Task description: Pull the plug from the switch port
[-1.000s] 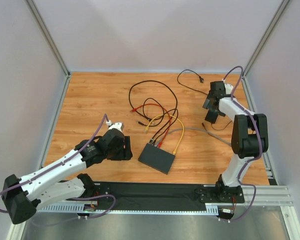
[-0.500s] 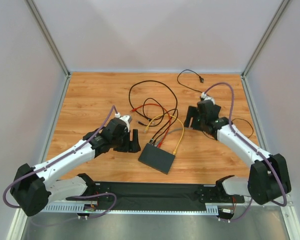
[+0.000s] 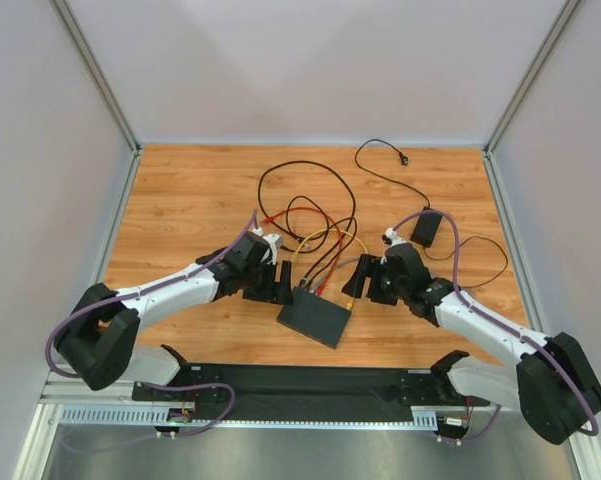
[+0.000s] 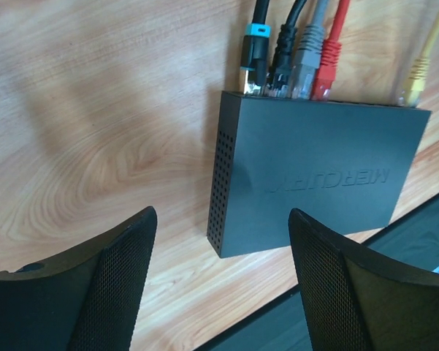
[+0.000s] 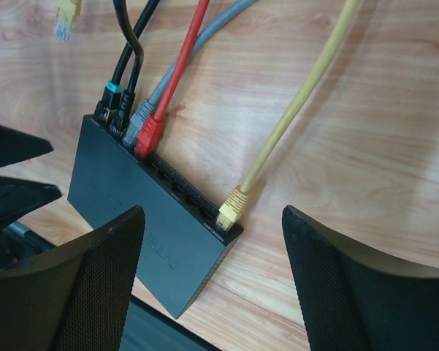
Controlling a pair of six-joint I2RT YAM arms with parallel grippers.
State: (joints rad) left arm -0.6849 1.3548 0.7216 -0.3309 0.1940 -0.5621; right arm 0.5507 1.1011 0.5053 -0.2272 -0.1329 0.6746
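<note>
Right claw (image 5: pixel 212 212) hangs wide open and empty above the switch (image 5: pixel 153 197), its fingers straddling the yellow plug (image 5: pixel 232 206) in the end socket, lined up, I'd say, to pinch it. Left claw (image 4: pixel 223 213), equally spread and empty, hovers at the switch's opposite side, probably to brace the box lying flat between them.

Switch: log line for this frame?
phase: pre-grasp | left claw: open, beside switch | right claw: open, by yellow plug | plugs: five seated, none pulled
</note>
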